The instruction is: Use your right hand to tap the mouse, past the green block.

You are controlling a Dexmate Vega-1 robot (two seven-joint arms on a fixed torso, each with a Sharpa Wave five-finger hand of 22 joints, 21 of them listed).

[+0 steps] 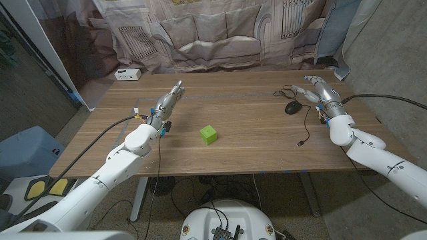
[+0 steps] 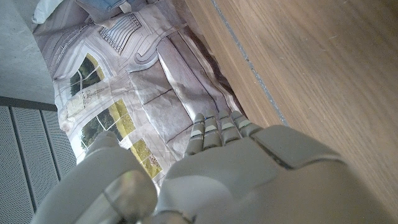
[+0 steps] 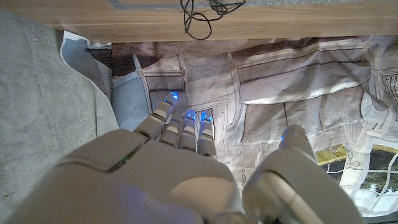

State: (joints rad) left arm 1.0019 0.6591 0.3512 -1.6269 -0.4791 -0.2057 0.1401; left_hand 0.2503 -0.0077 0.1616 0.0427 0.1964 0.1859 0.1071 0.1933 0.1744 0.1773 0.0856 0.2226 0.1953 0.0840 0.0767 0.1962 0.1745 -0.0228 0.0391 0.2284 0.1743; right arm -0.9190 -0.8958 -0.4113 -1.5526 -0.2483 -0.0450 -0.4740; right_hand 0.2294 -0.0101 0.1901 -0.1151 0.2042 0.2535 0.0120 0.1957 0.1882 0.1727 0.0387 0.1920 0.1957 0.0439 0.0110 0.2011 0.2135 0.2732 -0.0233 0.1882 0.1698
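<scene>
A black mouse [image 1: 292,107] lies on the wooden table [image 1: 247,150] at the far right, and its cable [image 1: 307,127] trails toward the front edge. A green block [image 1: 209,135] sits near the table's middle, to the left of the mouse and nearer to me. My right hand [image 1: 312,91] hovers just behind and to the right of the mouse, holding nothing, with its fingers stretched out toward the left. In the right wrist view the right hand [image 3: 186,162] has straight fingers. My left hand [image 1: 169,100] is left of the block with its fingers extended and nothing in it.
A small white box [image 1: 127,75] stands at the table's far left corner. A loop of black cable [image 1: 284,92] lies behind the mouse; the cable loop [image 3: 202,12] also shows on the table top in the right wrist view. A patterned cloth backdrop [image 1: 220,33] hangs beyond the far edge.
</scene>
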